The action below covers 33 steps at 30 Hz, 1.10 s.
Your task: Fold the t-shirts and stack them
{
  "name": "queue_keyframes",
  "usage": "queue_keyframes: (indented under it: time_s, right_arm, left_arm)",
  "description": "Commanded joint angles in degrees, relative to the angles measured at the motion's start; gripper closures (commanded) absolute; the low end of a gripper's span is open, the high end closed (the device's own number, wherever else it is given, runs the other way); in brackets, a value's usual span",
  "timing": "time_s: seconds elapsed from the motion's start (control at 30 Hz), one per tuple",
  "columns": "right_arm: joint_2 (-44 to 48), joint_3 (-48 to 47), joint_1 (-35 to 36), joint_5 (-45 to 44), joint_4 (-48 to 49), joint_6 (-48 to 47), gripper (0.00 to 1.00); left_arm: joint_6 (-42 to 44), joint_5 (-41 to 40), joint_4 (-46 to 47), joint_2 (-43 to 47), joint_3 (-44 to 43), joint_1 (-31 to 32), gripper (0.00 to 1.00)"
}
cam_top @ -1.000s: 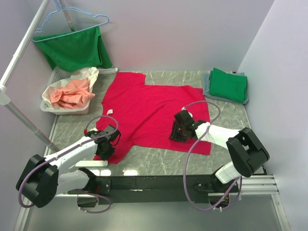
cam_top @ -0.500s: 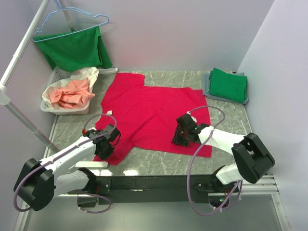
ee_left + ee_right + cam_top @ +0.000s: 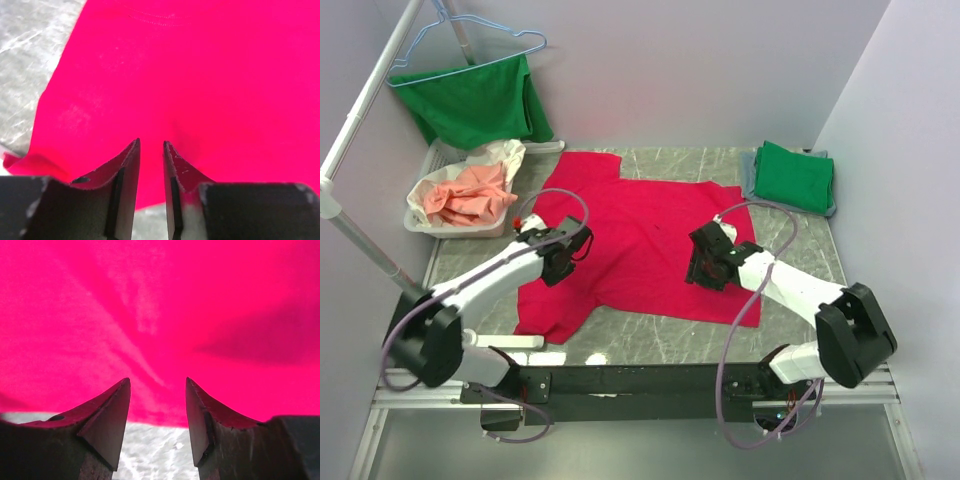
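T-shirt (image 3: 640,235), red, under left fingers (image 3: 126,175) and right fingers (image 3: 107,415)

The spread t-shirt (image 3: 640,230) is lying flat across the middle of the tabletop (image 3: 660,340), reaching from near the far edge toward the near edge. At the far right corner a folded t-shirt (image 3: 798,178) is resting on top of a second folded t-shirt (image 3: 750,182). At the far left corner a basket (image 3: 455,228) is sitting with crumpled cloths (image 3: 470,195) lying in it. Behind and above it a garment (image 3: 475,105) is hanging from a hanger (image 3: 470,55) by a rail (image 3: 360,120). The left gripper (image 3: 562,265) is hanging over the spread t-shirt's left part, the right gripper (image 3: 705,272) over its right part.
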<state>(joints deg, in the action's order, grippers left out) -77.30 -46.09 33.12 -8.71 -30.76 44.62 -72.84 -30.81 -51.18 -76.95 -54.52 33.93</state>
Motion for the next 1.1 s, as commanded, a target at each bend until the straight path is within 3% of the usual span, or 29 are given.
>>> queue_keyframes:
  time_s: [0.0,0.4,0.73,1.07]
  right_arm:
    - [-3.82,-0.15,-0.6,-2.1,-0.35,-4.19,0.45]
    - [-10.68,5.21,-0.96,0.79,2.38,-5.16,0.47]
    - [-12.79,11.8,-0.17,7.12,2.02,2.21,0.51]
    - [-10.24,20.51,6.95,8.01,4.57,11.8,0.52]
  left_arm:
    - [2.97,-1.53,2.48,-5.66,-1.2,-0.36,0.71]
    - [5.86,-0.13,7.32,-5.41,2.23,-4.57,0.7]
    - [8.5,-0.48,7.32,-5.49,-0.4,-7.13,0.69]
    - [9.56,0.05,8.2,-8.22,-1.02,-7.48,0.7]
